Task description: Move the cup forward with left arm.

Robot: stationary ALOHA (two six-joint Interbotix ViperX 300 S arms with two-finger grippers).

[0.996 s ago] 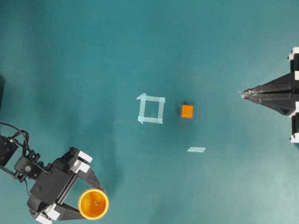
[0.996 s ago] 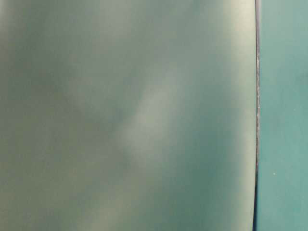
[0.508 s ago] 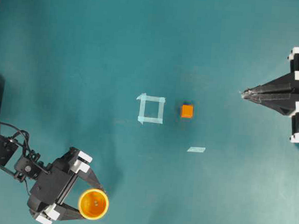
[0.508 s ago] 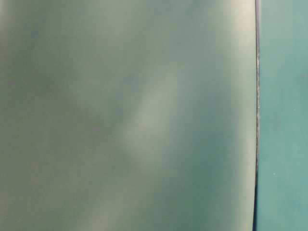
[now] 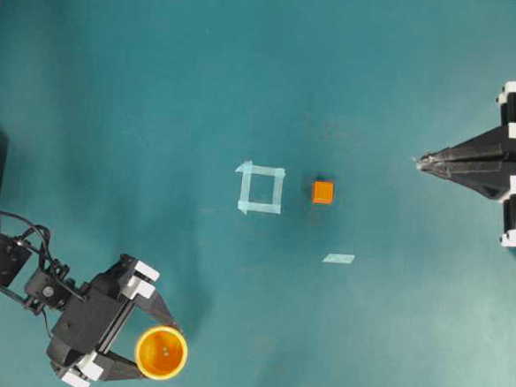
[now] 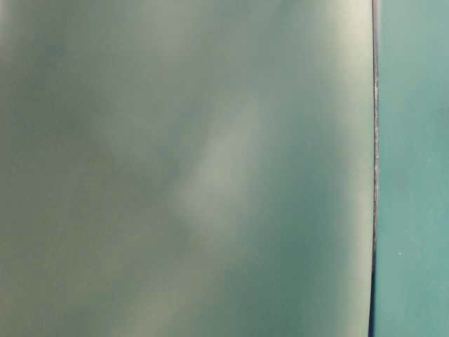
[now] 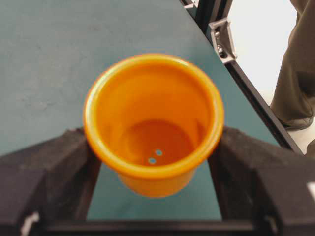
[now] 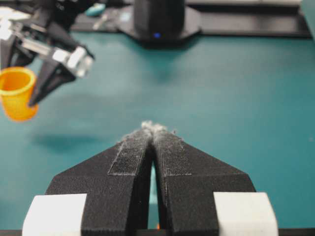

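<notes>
The left arm's black two-finger gripper (image 5: 160,353) is closed on the small round orange-yellow plastic cup (image 5: 161,352), its 2 black fingers (image 7: 59,162) pressing the cup's smooth tapered wall from opposite sides just below the flared rim. The upright cup is held in the air above the teal table's (image 5: 159,89) near-left part. The right gripper (image 5: 422,162) has its textured pointed jaws pressed together, holding nothing.

The cup (image 5: 161,352), clamped in the left hand (image 5: 145,347), has open teal surface (image 5: 114,104) toward 12 o'clock. At about 1 o'clock lie a tape square (image 5: 260,188) and an orange cube (image 5: 323,192); the right hand (image 5: 422,162) sits well apart.
</notes>
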